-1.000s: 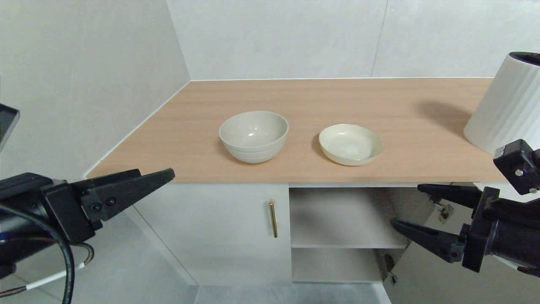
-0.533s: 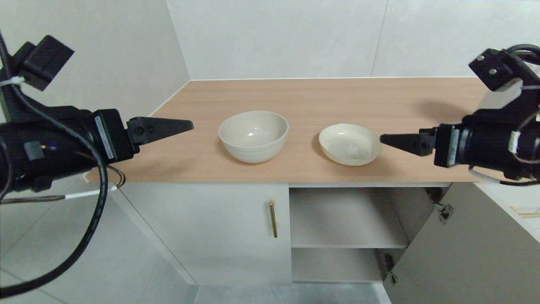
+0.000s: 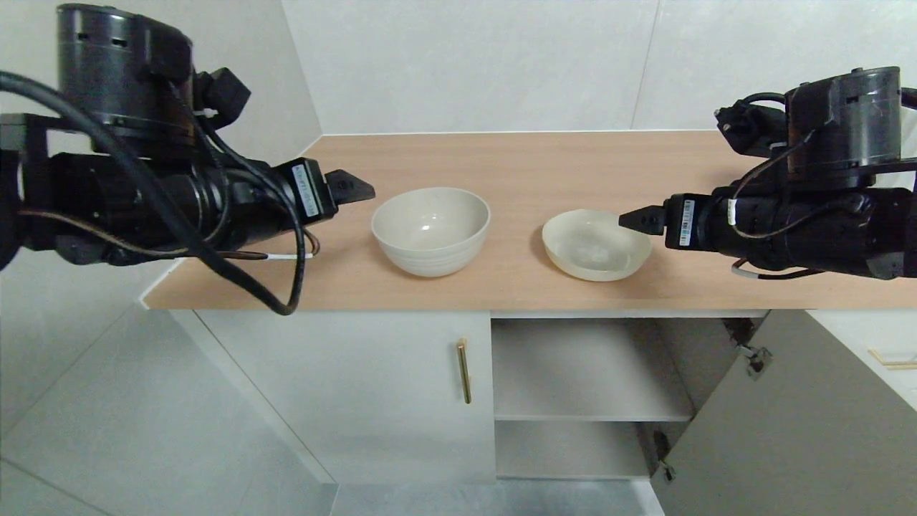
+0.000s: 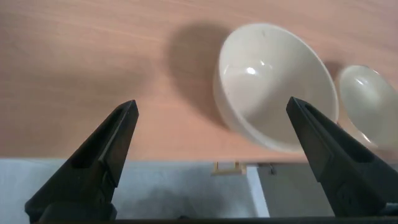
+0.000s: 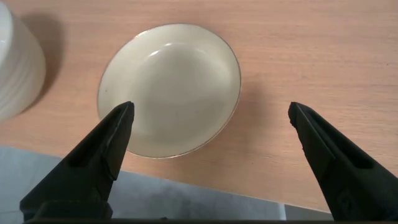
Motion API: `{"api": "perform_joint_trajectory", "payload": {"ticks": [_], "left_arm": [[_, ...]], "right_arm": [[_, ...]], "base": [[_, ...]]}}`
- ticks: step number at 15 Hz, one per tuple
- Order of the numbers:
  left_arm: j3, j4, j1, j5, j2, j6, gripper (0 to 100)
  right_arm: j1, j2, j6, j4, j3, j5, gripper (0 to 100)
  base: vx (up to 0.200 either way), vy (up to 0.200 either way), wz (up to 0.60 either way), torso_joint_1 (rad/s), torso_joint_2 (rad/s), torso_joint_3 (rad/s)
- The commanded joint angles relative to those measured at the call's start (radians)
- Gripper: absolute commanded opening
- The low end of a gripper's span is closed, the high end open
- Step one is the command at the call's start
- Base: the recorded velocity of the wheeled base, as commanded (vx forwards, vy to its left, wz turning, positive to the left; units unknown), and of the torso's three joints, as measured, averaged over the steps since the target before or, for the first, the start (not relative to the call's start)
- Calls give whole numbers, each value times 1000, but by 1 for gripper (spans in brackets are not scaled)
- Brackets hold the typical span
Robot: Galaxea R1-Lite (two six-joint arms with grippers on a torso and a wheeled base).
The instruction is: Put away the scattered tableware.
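Observation:
Two pieces of tableware stand on the wooden counter [image 3: 573, 165]. The deep cream bowl [image 3: 431, 229] is at the centre left, and the shallow cream bowl [image 3: 596, 247] with a thin gold rim is to its right. My left gripper [image 3: 358, 190] hovers just left of the deep bowl [image 4: 273, 87], open [image 4: 211, 112] and holding nothing. My right gripper [image 3: 632, 219] is over the right rim of the shallow bowl [image 5: 169, 90]. It is open [image 5: 211, 115], its jaws spread wide and nothing is between them.
Below the counter, the cabinet's right compartment stands open, with a bare shelf [image 3: 587, 412] inside. Its door [image 3: 774, 430] is swung out to the right. The left door, with a gold handle [image 3: 463, 371], is closed. Walls close off the counter's back and left sides.
Both arms have come forward over the counter. They have moved inward, the left toward the deep bowl and the right toward the shallow bowl. The bowls have not moved.

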Motion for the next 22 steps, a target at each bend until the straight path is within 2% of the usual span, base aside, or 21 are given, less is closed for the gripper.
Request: {"api": "perform_joint_trajectory", "payload": {"ticks": [1, 2, 5, 12, 13, 19, 22], "left_arm": [[-22, -6, -37, 9, 90, -1, 100], [-25, -20, -45, 16, 120, 2, 100], [-28, -115, -46, 102, 205, 5, 100], [-28, -129, -46, 112, 215, 2, 100], [-27, -130, -46, 112, 209, 2, 0], [-22, -132, -46, 113, 169, -1, 0], [18, -134, -56, 113, 87, 2, 0]], "right_arm": [[0, -1, -2, 0, 4, 0, 100], [0, 1, -2, -3, -2, 0, 100], [0, 8, -2, -14, 4, 0, 100], [0, 19, -3, -39, 1, -2, 100], [0, 19, -3, -40, 1, 0, 100], [0, 18, -3, -40, 1, -2, 100], [0, 18, -3, -40, 4, -2, 100]], "base": [[0, 0, 0, 0, 0, 0], [0, 0, 0, 0, 0, 0], [0, 0, 0, 0, 0, 0], [0, 0, 0, 0, 0, 0], [0, 0, 0, 0, 0, 0], [0, 0, 0, 0, 0, 0], [0, 0, 0, 0, 0, 0]]}}
